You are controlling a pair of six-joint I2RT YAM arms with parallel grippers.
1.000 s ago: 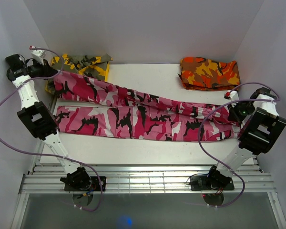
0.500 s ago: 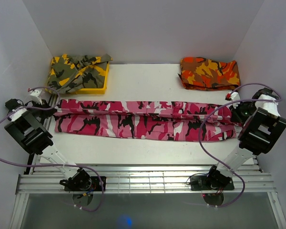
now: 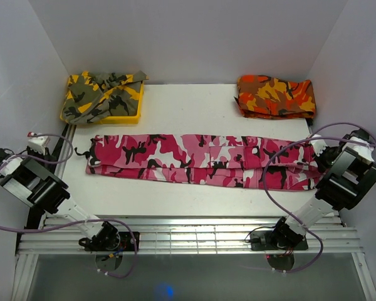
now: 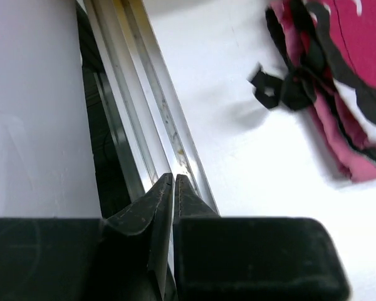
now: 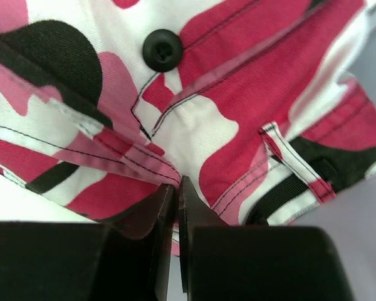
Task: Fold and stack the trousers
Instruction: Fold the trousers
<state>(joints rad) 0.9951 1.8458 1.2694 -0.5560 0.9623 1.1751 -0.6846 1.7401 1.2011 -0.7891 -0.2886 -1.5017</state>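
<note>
Left arm [image 3: 34,185] is folded out to the far left, with the elbow block low and the wrist furthest left. The left gripper [image 4: 173,179] is tilted well off vertical; its fingers are pressed tip to tip with nothing between them. Right arm [image 3: 344,179] leans out to the right from its base, elbow bent, wrist tucked inward and angled down. The right gripper [image 5: 177,182] has its fingers clamped together, pinching a fold of the trousers [image 5: 238,125] at the tips. Cables loop loosely off both arms — bases bolted side by side at the near edge.
</note>
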